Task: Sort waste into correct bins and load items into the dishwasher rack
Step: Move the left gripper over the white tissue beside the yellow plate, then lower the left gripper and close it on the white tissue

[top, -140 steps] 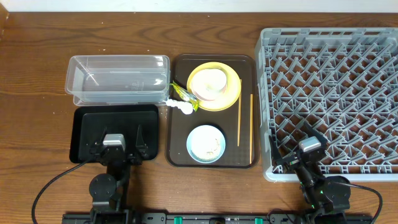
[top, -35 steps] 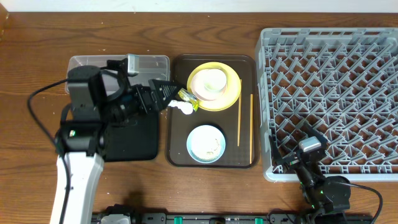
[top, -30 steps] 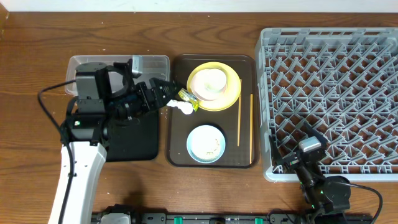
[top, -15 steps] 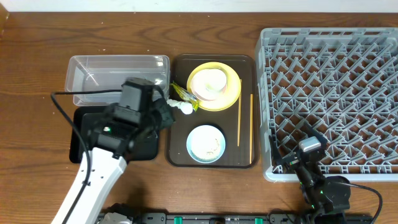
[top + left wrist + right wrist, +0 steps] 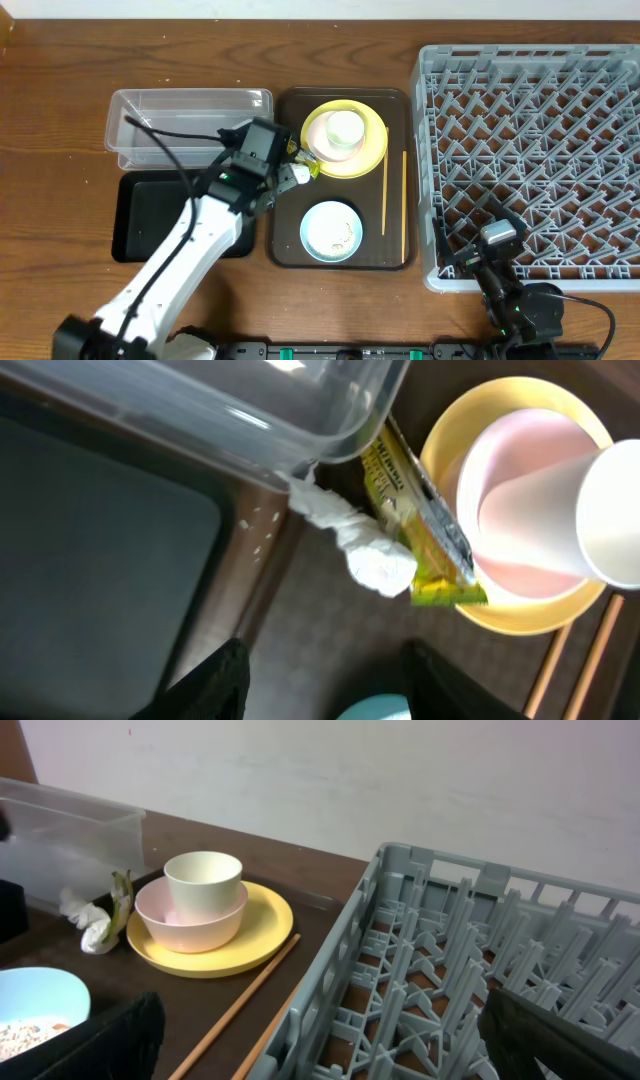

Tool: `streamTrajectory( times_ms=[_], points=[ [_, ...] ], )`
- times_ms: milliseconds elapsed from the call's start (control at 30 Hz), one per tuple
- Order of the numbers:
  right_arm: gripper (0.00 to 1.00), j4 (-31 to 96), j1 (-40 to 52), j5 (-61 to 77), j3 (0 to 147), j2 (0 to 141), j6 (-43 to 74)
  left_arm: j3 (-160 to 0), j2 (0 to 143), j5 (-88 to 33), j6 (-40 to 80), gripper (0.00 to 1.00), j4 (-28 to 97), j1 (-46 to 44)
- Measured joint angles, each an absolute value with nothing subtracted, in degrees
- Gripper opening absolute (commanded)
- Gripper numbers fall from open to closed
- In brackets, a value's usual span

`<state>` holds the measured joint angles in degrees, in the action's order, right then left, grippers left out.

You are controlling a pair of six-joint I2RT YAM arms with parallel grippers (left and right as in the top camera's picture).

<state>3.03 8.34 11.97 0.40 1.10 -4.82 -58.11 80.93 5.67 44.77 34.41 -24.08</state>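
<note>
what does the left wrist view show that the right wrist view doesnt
Only the left wrist: loose white crumbs on the dark rim beside the tissue.
Only the right wrist: the dishwasher rack and the inside of the light blue bowl.
Both: tissue, wrapper, clear tub, yellow plate, pink bowl, white cup and chopsticks.
</note>
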Motion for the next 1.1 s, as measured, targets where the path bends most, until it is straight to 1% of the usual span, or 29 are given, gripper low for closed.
streamTrajectory(
  times_ms=[133,400,600,900,1100],
  points=[
    [0.99,3.0,8.3,12.0,0.4,1.1,-4.8,-58.1,82.5,4.8,45.4,0.44,32.5,-24.1],
    [0.99,3.0,8.3,12.0,0.4,1.1,-4.8,-58.1,84.3,4.7,52.1,0.44,32.1,-24.1],
    [0.99,3.0,8.3,12.0,0.4,1.1,-4.8,-58.1,88.5,4.7,56.8,0.44,29.9,-24.1],
    [0.99,3.0,8.3,12.0,0.4,1.1,-4.8,-58.1,89.8,4.8,58.5,0.44,26.4,-24.6],
    [0.99,3.0,8.3,12.0,0.4,1.1,-4.8,-58.1,89.8,9.3,58.5,0.44,25.5,-28.7]
  ],
)
